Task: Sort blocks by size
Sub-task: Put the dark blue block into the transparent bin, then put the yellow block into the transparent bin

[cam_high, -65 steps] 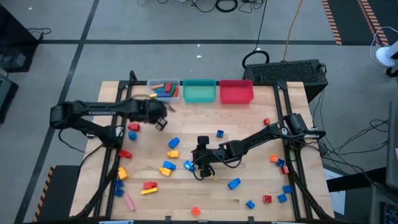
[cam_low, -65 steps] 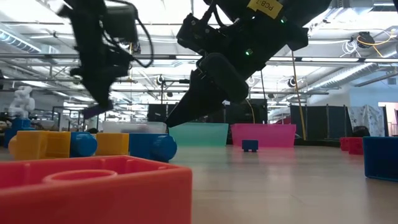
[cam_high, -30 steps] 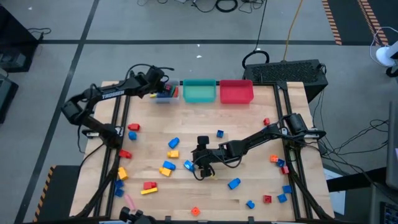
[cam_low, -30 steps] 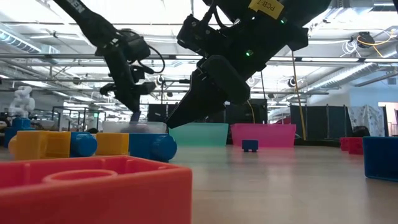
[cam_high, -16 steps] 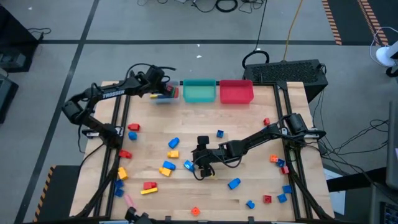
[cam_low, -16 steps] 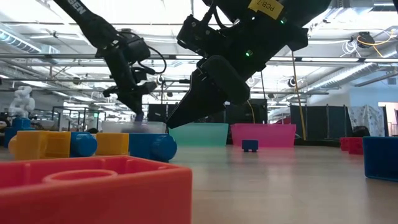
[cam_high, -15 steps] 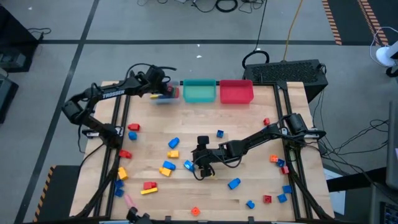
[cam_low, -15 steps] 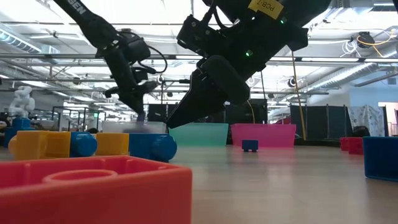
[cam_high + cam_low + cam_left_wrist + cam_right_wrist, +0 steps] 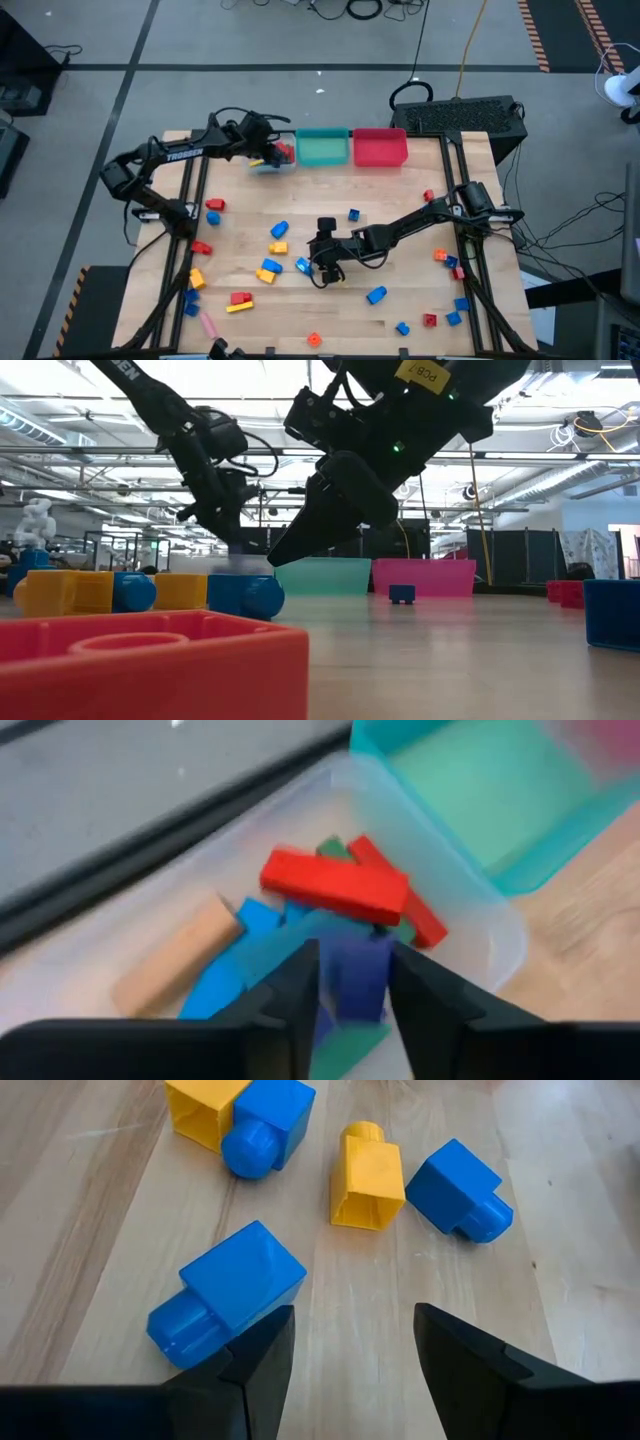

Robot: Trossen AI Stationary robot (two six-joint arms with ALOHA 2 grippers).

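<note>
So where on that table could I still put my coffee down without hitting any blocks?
The barest wood is the strip in front of the teal bin and red bin, above the small blue block. The near edge between the orange block and blue block is also free. The left side and right corner are crowded, and the clear bin is filling up.

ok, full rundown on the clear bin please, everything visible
The clear bin is a rectangular tub of see-through plastic with rounded corners, standing upright at the table's far edge, leftmost of three, right beside the teal bin. Inside lie long bars in a loose heap: a red bar on top, blue ones, a tan one, bits of green. The left claw hangs over it with a purple bar between its fingers.
</note>
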